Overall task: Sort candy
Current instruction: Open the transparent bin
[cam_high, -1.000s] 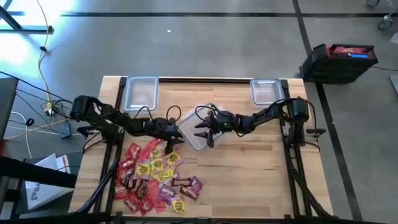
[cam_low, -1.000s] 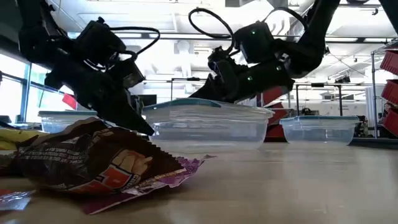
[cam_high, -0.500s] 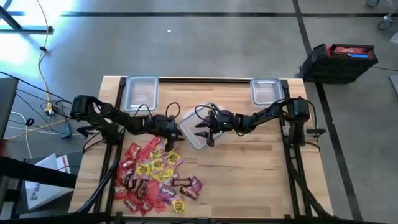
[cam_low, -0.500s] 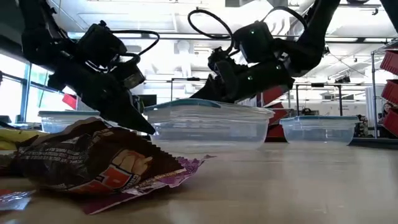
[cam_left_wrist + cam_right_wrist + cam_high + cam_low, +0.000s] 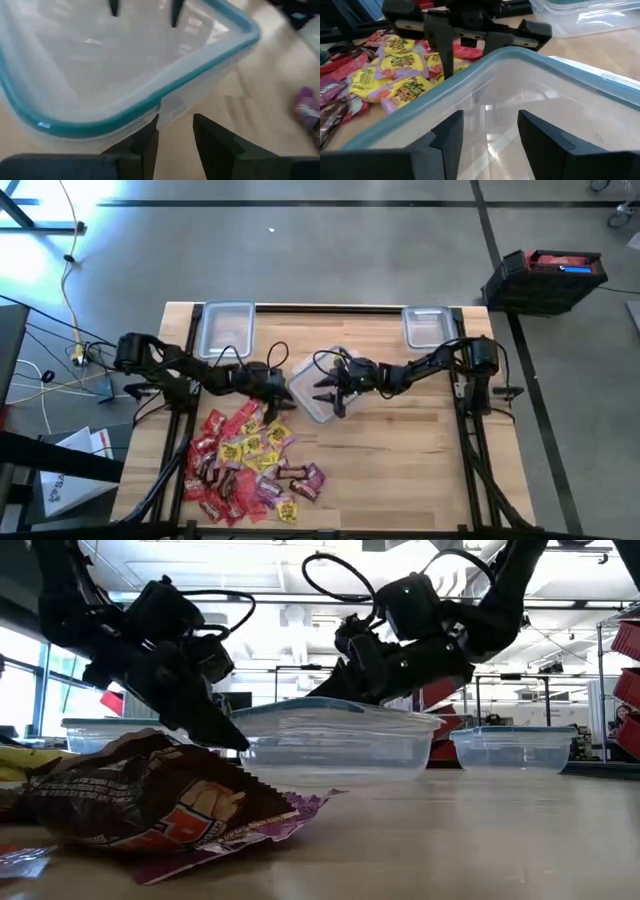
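A clear plastic container with a teal rim (image 5: pixel 318 395) stands in the middle of the table. The candy (image 5: pixel 245 460), a heap of red, yellow, purple and brown packets, lies on the table toward the near left. My left gripper (image 5: pixel 175 135) is open, tilted downward, at the container's left wall just below the rim (image 5: pixel 165 95). My right gripper (image 5: pixel 490 135) is open and reaches over the container's inside (image 5: pixel 530 100) from the right. Across the container it faces the left gripper (image 5: pixel 465 30). My left gripper has its two fingers either side of a small tab on the container's wall (image 5: pixel 172 107); whether a fingertip (image 5: pixel 150 132) touches the wall, I cannot tell. My right gripper hangs at rim height over the container (image 5: pixel 330 740); whether it touches it, I cannot tell.
Two more clear containers stand at the far edge, one at the left (image 5: pixel 225 330) and one at the right (image 5: pixel 428 327). Bare wood (image 5: pixel 400 470) lies to the near right. A brown packet (image 5: pixel 150 800) fills the foreground of the low view.
My left gripper has crept a little toward the table's right, closer to the middle container. The container and the candy have stayed where they were.
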Controlling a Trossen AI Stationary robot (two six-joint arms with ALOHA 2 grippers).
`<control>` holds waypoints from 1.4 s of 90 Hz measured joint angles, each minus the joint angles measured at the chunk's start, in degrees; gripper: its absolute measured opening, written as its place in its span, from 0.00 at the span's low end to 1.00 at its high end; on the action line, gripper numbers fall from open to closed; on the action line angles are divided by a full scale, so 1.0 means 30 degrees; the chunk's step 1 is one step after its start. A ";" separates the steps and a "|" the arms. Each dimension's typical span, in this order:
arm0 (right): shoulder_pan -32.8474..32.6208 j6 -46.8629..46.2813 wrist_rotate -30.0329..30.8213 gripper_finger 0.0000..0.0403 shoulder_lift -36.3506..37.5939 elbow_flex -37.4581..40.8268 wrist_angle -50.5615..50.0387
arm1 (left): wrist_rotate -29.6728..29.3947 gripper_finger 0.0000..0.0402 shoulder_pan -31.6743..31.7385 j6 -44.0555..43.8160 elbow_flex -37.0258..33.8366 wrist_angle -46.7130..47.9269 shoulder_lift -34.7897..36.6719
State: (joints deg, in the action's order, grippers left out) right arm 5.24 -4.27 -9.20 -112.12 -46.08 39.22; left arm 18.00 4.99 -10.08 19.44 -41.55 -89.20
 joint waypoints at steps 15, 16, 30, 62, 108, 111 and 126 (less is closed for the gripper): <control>-0.0030 0.0023 0.0181 0.40 -0.0007 -0.0015 0.0064 | -0.0133 0.26 -0.0991 -0.0484 0.0133 -0.0397 0.0064; -0.0032 0.0020 0.0184 0.40 -0.0007 -0.0015 0.0068 | -0.0176 0.26 -0.1038 -0.0529 0.0133 -0.0429 0.0064; -0.0115 0.0298 0.0405 0.40 0.0734 0.0041 -0.0386 | -0.0083 0.26 -0.1500 -0.1079 0.0309 -0.0753 0.0091; -0.2180 0.3239 0.4484 0.40 0.7145 -0.0982 -1.0267 | -0.0023 0.26 -0.2518 -0.1561 0.1543 -0.0653 0.0144; -0.9829 0.2254 1.6184 0.50 0.4296 -0.3702 -1.5983 | -0.3290 0.26 -0.1170 0.0830 0.5578 0.2780 0.0223; -0.9974 0.2351 1.6828 0.51 0.3914 -0.3702 -1.5557 | -0.3737 0.26 -0.1005 0.1119 0.5962 0.3446 -0.0007; -1.0337 0.3378 1.8230 0.53 0.2256 -0.3724 -1.3373 | -0.4606 0.26 -0.0046 0.1391 0.6560 0.5009 -0.1316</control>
State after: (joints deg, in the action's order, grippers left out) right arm -25.77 5.87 45.49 -105.35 -57.25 -0.90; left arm 4.18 4.85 -5.91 39.12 -26.53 -93.15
